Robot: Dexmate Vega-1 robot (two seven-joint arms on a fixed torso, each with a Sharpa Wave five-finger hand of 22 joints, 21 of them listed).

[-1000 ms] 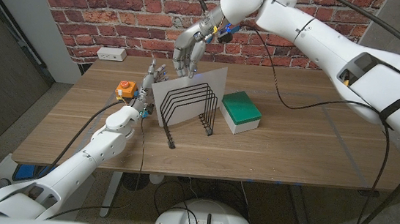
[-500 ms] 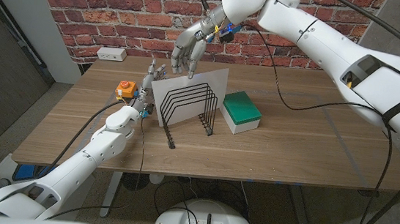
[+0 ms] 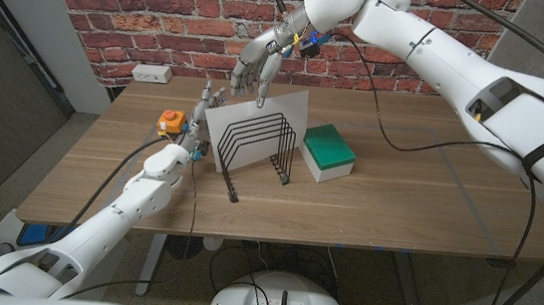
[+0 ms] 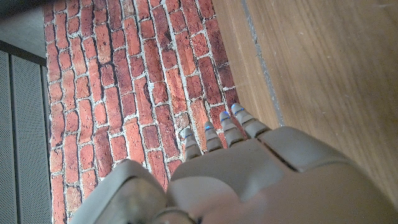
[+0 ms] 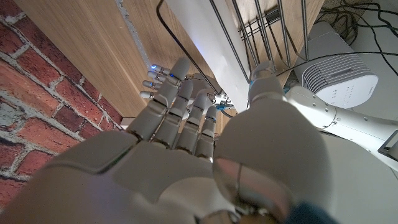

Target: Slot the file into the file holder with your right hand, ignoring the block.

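Note:
A white file [image 3: 269,105] stands upright in the back of the black wire file holder [image 3: 257,147] at the middle of the table. My right hand [image 3: 257,64] hangs just above the file's top edge with its fingers apart and pointing down, holding nothing. One fingertip reaches down to the edge; I cannot tell whether it touches. In the right wrist view the right hand [image 5: 180,130] is spread over the file [image 5: 205,37] and the holder's wires [image 5: 267,31]. My left hand [image 3: 202,116] stands beside the holder's left end, fingers up and empty; the left wrist view shows this hand [image 4: 249,174] over the table [image 4: 323,74].
A green-topped white block [image 3: 326,150] sits right next to the holder on its right. An orange device [image 3: 172,121] lies left of my left hand. A white power strip [image 3: 151,73] lies at the back left by the brick wall.
My right hand has opened wider, with one fingertip still at the file's top edge. The file stays standing in the holder. The left hand has not moved.

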